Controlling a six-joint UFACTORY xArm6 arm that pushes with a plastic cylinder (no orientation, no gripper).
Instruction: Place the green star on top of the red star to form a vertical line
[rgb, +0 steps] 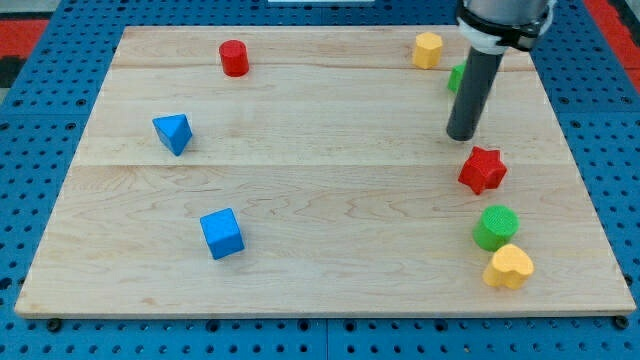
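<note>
The red star (483, 169) lies on the wooden board at the view's right. The green star (455, 78) is above it, near the view's top right, mostly hidden behind my rod; only its left edge shows. My tip (461, 136) rests on the board just below the green star and a little above and left of the red star, touching neither as far as I can tell.
A green cylinder (495, 227) and a yellow heart (509, 266) sit below the red star. A yellow hexagonal block (428, 50) is at the top, a red cylinder (234, 58) at top left. A blue triangular block (173, 133) and blue cube (221, 233) lie at left.
</note>
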